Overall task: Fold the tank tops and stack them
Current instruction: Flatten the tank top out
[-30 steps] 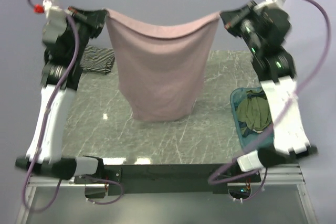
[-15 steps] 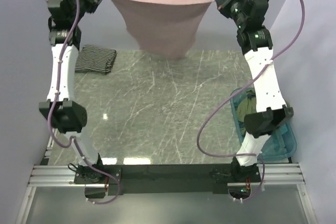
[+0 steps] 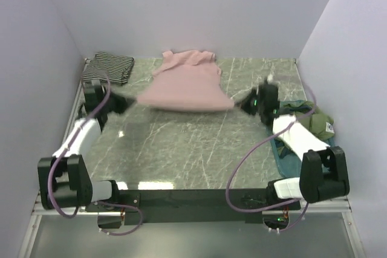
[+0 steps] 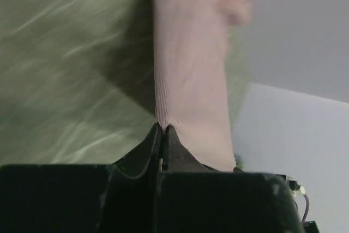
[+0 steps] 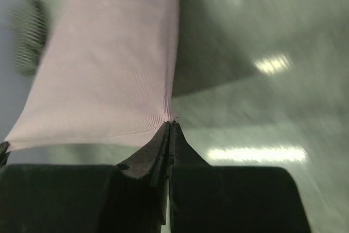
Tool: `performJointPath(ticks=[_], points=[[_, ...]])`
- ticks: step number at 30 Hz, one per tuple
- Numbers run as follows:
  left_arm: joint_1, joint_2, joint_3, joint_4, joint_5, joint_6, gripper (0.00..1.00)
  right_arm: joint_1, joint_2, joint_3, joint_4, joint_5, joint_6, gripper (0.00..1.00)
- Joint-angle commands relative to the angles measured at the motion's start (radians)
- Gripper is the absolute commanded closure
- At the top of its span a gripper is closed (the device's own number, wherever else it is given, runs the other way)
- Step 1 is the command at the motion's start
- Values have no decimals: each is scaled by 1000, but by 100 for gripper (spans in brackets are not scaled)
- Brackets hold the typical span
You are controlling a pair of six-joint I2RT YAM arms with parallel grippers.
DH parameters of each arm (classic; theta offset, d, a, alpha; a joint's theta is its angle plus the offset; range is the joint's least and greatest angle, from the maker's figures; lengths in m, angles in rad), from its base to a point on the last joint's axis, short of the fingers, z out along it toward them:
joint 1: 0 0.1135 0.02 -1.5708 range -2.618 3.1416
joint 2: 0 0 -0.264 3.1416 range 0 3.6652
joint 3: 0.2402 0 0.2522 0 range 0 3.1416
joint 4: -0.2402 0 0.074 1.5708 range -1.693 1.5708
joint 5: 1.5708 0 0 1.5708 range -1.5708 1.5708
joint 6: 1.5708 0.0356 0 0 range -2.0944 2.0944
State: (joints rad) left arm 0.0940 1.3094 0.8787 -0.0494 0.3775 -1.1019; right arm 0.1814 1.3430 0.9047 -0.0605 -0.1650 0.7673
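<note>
While both arms reach low over the desk (image 3: 181, 155), I see the left tool (image 3: 125, 102) pinched tight on one near corner of the mauve-pink tank top (image 3: 187, 86) and the right tool (image 3: 243, 102) pinched tight on the other. Each wrist camera shows the jaws pressed together with only the thin fabric edge between them. The top stretches between the two tools across the middle of the desk, its near edge blurred in the overhead view. Its strap end lies on the desk close to the back wall. From the wrist views a dark shadow sits under the cloth beside each tool, so that edge is raised off the surface. The striped tank top (image 3: 109, 69) lies folded in the far left corner, apart from the pink one. At the right edge, a teal tray (image 3: 280, 149) holds an olive garment (image 3: 311, 122), partly hidden by my right arm.
</note>
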Motion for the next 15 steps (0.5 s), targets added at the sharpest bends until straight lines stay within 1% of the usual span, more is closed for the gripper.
performJointPath(ticks=[1, 3, 4, 7, 9, 12, 15], points=[[1, -97, -241, -47, -46, 34, 99, 26, -100, -256, 59, -18, 38, 100], [1, -124, -308, -69, -46, 39, 99, 32, -128, -357, 59, -31, 65, 100], [0, -133, -348, -81, -42, 42, 99, 35, -140, -438, 95, -34, 78, 100], [-2, -167, -382, -176, -66, 68, 99, 50, -182, -532, 93, -36, 109, 100], [-4, -203, -383, -246, -78, 85, 99, 61, -212, -556, 76, -28, 110, 100], [-2, -262, -386, -306, -110, 82, 99, 66, -258, -592, 41, -16, 109, 100], [-2, -297, -374, -392, -179, 85, 99, 66, -288, -610, 11, -8, 101, 100]])
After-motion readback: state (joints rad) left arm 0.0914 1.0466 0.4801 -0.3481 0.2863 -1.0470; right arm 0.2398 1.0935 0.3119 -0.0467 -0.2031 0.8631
